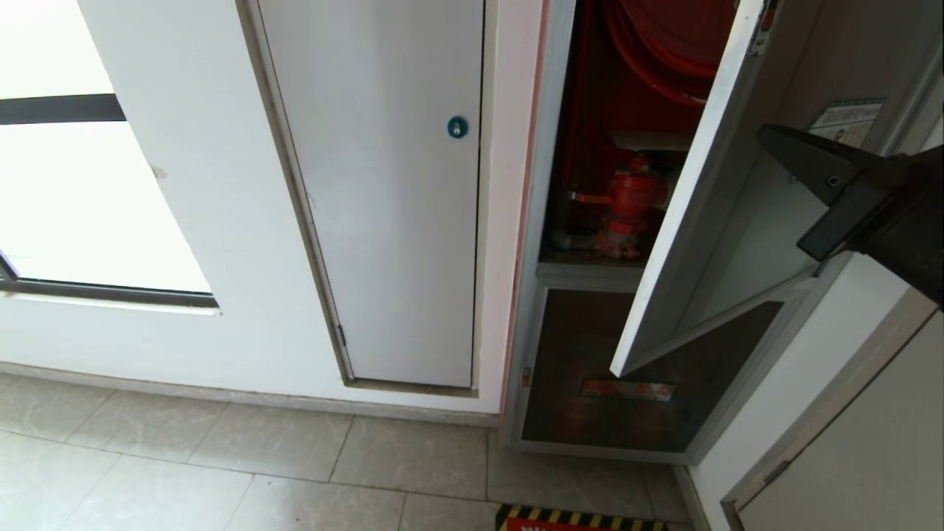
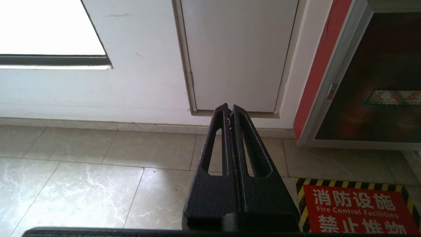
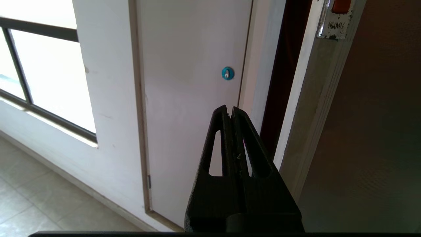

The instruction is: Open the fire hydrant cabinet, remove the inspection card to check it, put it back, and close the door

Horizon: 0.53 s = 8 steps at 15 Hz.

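Observation:
The fire hydrant cabinet [image 1: 549, 184] stands at the right, with its red hose reel [image 1: 664, 44] and red hydrant valve [image 1: 627, 203] showing inside. Its door [image 1: 686, 214] hangs partly open, swung out toward me, with a green-bordered sticker [image 1: 848, 122] on the glass. My right gripper [image 1: 767, 134] is shut and empty. It hangs in front of the door's glass, and in the right wrist view the right gripper [image 3: 229, 110] points past the door's silver edge [image 3: 315, 115]. My left gripper [image 2: 229, 110] is shut, parked low over the floor tiles. The inspection card is hidden.
A plain white panel door with a round blue lock [image 1: 457, 127] is left of the cabinet, and a window [image 1: 74, 184] is further left. Under the cabinet sits a dark glass panel with a reddish label [image 1: 627, 389]. A red floor sign with hazard stripes [image 2: 358, 210] lies before it.

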Available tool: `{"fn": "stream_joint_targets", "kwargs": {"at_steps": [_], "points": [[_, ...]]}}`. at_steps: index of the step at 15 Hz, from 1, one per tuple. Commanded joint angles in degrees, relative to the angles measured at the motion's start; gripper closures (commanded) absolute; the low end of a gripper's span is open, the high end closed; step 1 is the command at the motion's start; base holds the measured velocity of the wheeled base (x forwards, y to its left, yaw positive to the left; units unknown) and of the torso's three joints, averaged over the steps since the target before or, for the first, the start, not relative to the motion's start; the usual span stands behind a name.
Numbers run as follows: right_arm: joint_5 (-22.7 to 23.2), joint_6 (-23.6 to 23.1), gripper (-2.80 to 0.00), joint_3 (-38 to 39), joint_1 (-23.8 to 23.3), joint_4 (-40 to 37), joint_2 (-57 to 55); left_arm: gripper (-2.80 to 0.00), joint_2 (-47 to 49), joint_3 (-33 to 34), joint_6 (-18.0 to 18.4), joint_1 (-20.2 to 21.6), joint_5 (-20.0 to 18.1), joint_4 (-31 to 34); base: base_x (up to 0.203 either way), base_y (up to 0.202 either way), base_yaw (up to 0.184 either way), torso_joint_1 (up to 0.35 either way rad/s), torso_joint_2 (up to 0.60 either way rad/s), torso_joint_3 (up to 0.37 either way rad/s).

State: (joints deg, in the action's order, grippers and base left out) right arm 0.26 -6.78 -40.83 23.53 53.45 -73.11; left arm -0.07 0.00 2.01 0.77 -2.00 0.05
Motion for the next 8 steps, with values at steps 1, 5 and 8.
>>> {"fn": "stream_joint_targets", "kwargs": {"at_steps": [1,5,8], "points": [[-0.2,-0.9,0.0,-0.1,0.1,2.5,-3.8,0.0,0.1,0.0,0.0,0.0,0.0,0.0,0.0,0.0,0.0,0.0,0.0,0.0],[-3.0,-1.2,0.0,-4.5,1.0,2.8,-9.5,0.0,0.1,0.0,0.0,0.0,0.0,0.0,0.0,0.0,0.0,0.0,0.0,0.0],[-5.4,-2.1,0.0,-7.2,1.8,3.5,-11.9,0.0,0.1,0.1,0.0,0.0,0.0,0.0,0.0,0.0,0.0,0.0,0.0,0.0]]}}
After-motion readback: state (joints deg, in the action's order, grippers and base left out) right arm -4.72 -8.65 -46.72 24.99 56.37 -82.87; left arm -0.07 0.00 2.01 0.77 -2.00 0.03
